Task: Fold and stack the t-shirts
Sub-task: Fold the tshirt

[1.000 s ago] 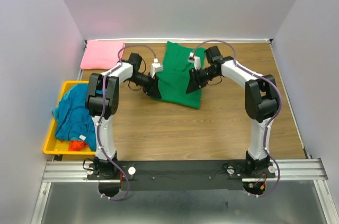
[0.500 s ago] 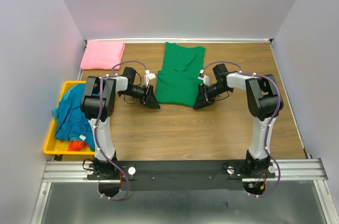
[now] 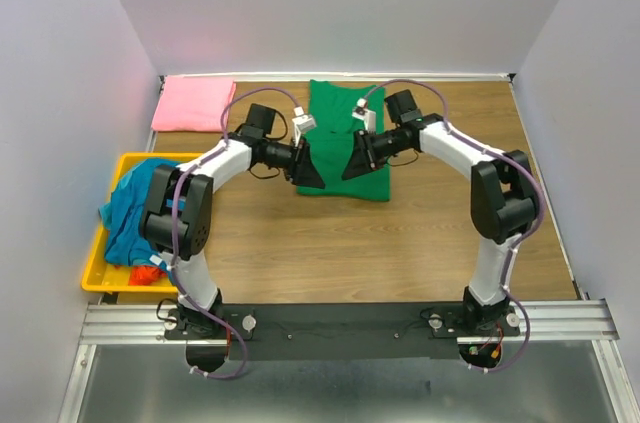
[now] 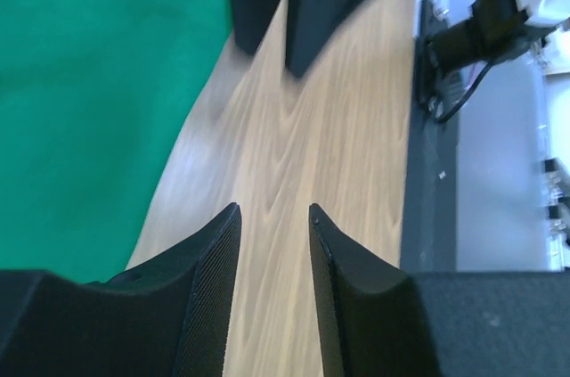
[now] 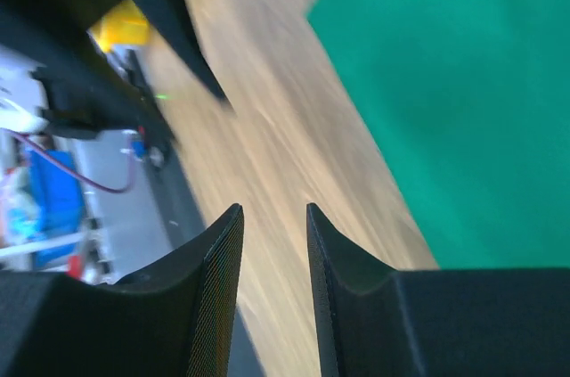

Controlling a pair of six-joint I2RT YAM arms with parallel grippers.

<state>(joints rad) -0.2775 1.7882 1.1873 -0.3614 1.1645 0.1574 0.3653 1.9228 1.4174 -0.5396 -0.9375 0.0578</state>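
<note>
Mid-fold, the green shirt (image 3: 336, 131) lay at the far middle of the table (image 3: 400, 233), with the left gripper (image 3: 309, 172) and right gripper (image 3: 357, 159) over its near half, both narrowly parted and empty; next, I judged, each must pinch a near corner to fold again.

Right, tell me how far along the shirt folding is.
Done: the pink shirt lies folded at the far left corner. In hand: the green shirt is partly folded mid-table, with the left gripper and right gripper close above it, both open and holding nothing. Left: the teal shirt and an orange one sit crumpled in the bin, and nothing is stacked on the pink shirt yet.
</note>
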